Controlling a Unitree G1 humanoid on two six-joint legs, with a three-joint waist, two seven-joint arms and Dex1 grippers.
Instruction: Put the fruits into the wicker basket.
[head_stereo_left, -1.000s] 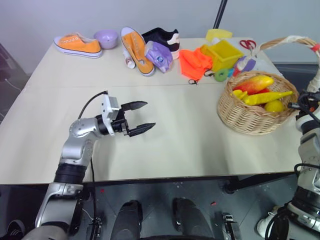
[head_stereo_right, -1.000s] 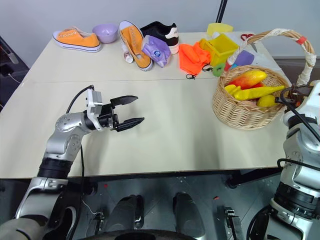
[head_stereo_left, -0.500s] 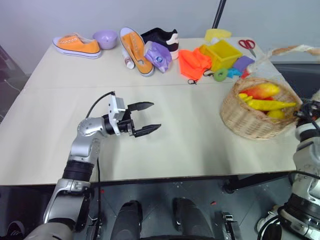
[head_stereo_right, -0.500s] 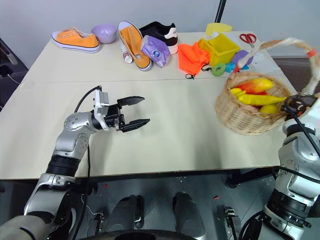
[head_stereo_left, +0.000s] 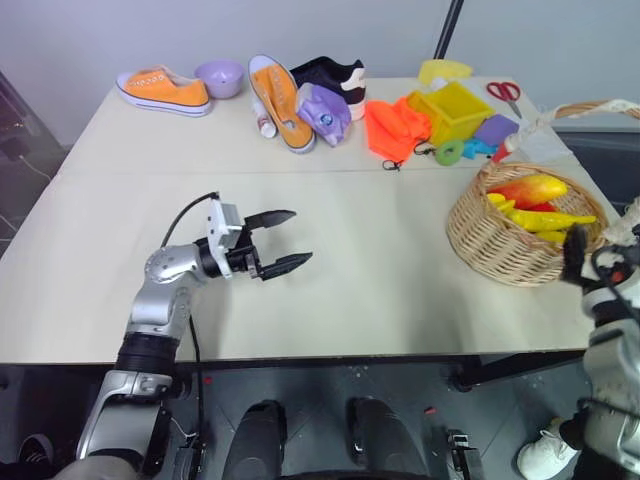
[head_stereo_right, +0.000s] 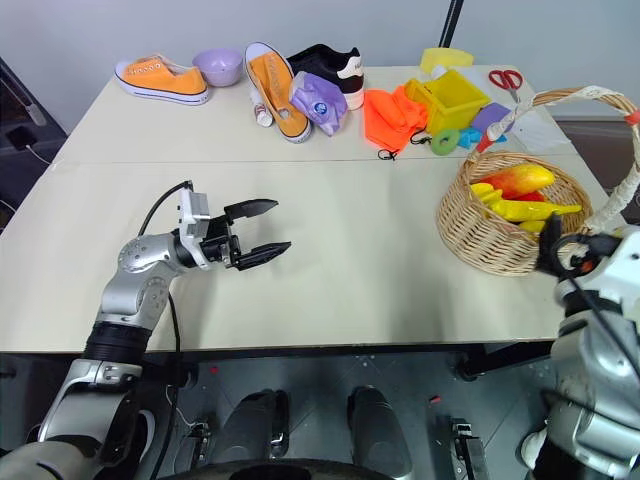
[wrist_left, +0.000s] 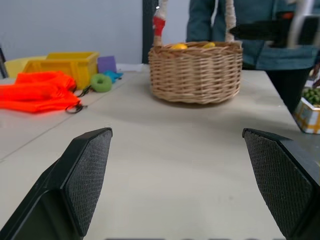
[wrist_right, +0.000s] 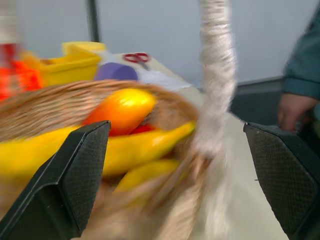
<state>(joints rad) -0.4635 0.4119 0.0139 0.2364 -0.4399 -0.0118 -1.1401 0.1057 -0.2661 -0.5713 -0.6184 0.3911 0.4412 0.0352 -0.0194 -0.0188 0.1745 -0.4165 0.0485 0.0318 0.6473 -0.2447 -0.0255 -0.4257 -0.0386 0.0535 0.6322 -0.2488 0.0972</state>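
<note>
The wicker basket (head_stereo_left: 478, 236) stands on the table at the right, its cloth-wrapped handle (head_stereo_right: 590, 95) arching over it. Inside lie the fruits: a red-yellow mango (head_stereo_left: 532, 187), a yellow banana (head_stereo_left: 556, 219) and small yellow pieces. My right gripper (head_stereo_right: 568, 252) hovers at the basket's near right side, open; in the right wrist view the white handle post (wrist_right: 216, 75) rises just ahead between its spread fingers. My left gripper (head_stereo_left: 295, 238) is open over the bare middle of the table, pointing towards the basket (wrist_left: 195, 75) and holding nothing.
Along the table's far edge lie two orange sneakers (head_stereo_left: 160, 88), a purple bowl (head_stereo_left: 220, 73), a black shoe, an orange cloth (head_stereo_left: 395, 125), a yellow box (head_stereo_left: 460, 105), a green ring (head_stereo_left: 449, 152) and scissors (head_stereo_left: 503, 90). A person's hand (wrist_right: 292, 107) is beyond the basket.
My right gripper has opened off the basket's handle and drawn back and down. The basket now rests on the table. The left arm has stayed put.
</note>
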